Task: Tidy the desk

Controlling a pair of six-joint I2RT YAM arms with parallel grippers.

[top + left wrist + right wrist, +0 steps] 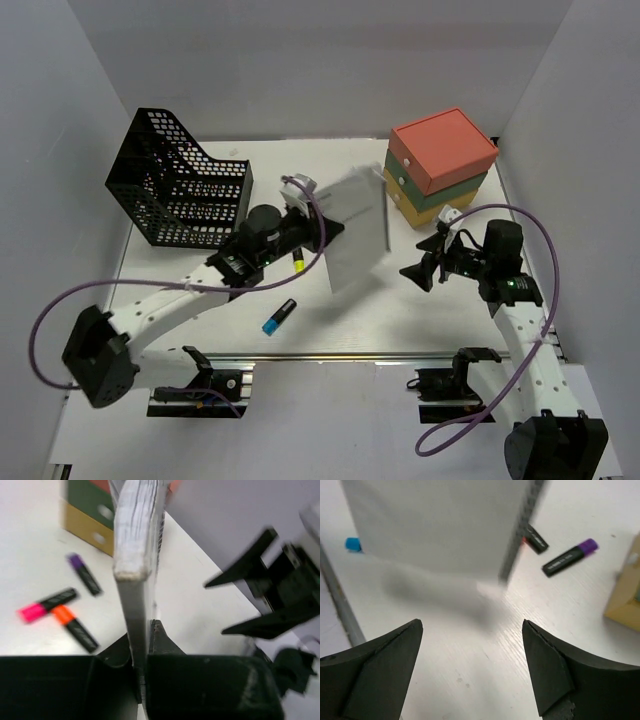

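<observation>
Big white flat bench (400, 320) lies under both arms, with a metal rail along its near edge. The left arm's fingers (162, 640) pinch one edge of a thin grey book (358, 225) and hold it up off the bench. The right arm's fingers (385, 655) are spread wide near the book, not touching it. A black mesh basket (175, 190) stands at the far left.

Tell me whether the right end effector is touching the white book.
Apart. The right wrist view shows the open right end effector short of the white book, with bare desk between its fingertips and the book's edge.
</observation>
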